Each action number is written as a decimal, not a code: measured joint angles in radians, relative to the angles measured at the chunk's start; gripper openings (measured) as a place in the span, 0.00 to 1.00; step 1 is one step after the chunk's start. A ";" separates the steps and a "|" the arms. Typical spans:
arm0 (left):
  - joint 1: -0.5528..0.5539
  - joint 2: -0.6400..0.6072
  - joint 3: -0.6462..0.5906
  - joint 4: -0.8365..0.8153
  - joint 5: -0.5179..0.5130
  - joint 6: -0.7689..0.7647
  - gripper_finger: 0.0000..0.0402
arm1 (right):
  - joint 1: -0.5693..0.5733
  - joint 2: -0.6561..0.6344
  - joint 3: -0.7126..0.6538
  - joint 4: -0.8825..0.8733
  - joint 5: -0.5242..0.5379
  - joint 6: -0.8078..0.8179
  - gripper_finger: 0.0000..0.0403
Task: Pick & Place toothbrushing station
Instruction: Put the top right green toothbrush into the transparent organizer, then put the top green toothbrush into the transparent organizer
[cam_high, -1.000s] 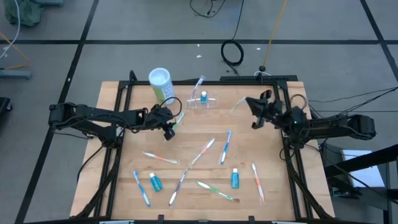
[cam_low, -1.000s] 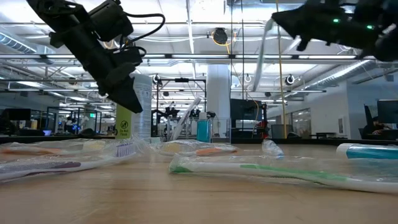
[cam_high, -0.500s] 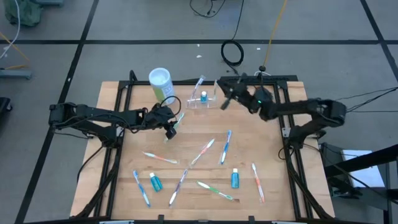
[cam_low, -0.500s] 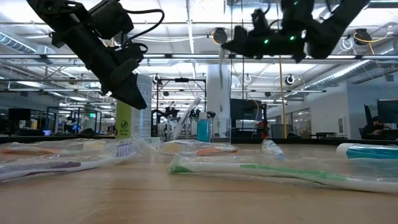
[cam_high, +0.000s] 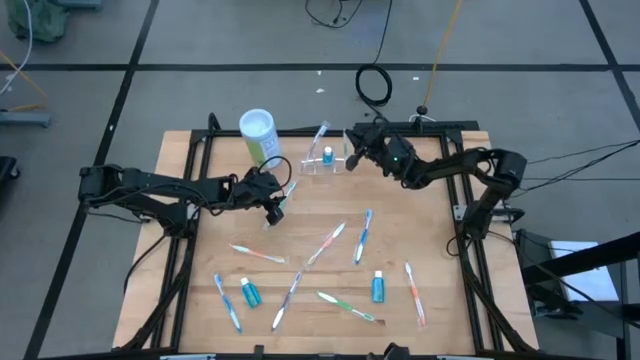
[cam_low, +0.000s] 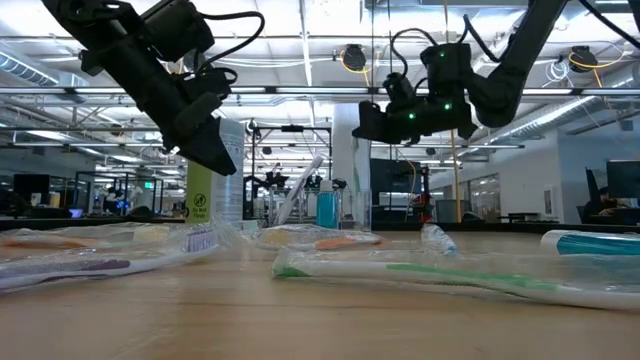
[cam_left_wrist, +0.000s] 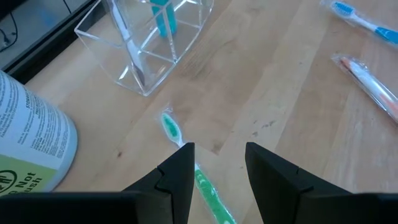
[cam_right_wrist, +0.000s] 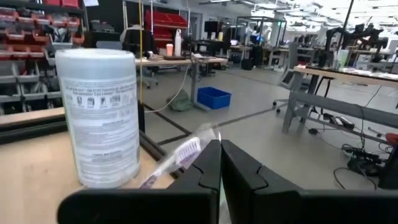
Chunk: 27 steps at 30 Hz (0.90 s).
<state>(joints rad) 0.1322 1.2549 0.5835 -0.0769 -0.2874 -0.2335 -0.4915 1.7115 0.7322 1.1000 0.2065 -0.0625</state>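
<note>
Filling the holder: you are partway through; most of the brushes and tubes are not yet in.
Holder: the clear plastic holder (cam_high: 326, 163) stands at the far edge of the table (cam_high: 440, 250), just beside the green canister (cam_high: 258, 133) with the white lid.
In the holder: one toothbrush leaning upright and a small blue tube; which compartment each sits in you cannot tell from above.
Right gripper: your right gripper (cam_high: 354, 143) hangs above the holder's right end, fingers shut on a wrapped toothbrush (cam_right_wrist: 176, 157).
Left gripper: your left gripper (cam_left_wrist: 216, 163) hovers low over a wrapped green toothbrush (cam_left_wrist: 186, 160), fingers half apart on either side of it, not gripping it.
Left on the table: several wrapped toothbrushes and two blue tubes lie scattered across the near half, well apart from the holder.
Next, as a judgement: you need to open the right fingers to release the held brush into the holder, then close the left fingers on the green one.
Risk: the wrapper may snag on the holder's thin wall and tip it.
</note>
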 joint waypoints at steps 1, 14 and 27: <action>0.000 0.000 0.000 0.000 0.000 0.000 0.37 | 0.000 0.006 0.000 0.003 0.002 -0.002 0.01; 0.000 0.000 0.000 0.003 0.000 -0.028 0.37 | 0.000 -0.025 -0.001 -0.093 0.005 0.027 0.25; 0.000 0.000 0.000 0.040 0.017 -0.058 0.37 | 0.062 -0.188 -0.127 -0.531 0.000 0.121 0.42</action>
<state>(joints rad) 0.1322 1.2552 0.5835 -0.0369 -0.2703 -0.2914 -0.4294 1.5231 0.6051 0.5693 0.2070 0.0583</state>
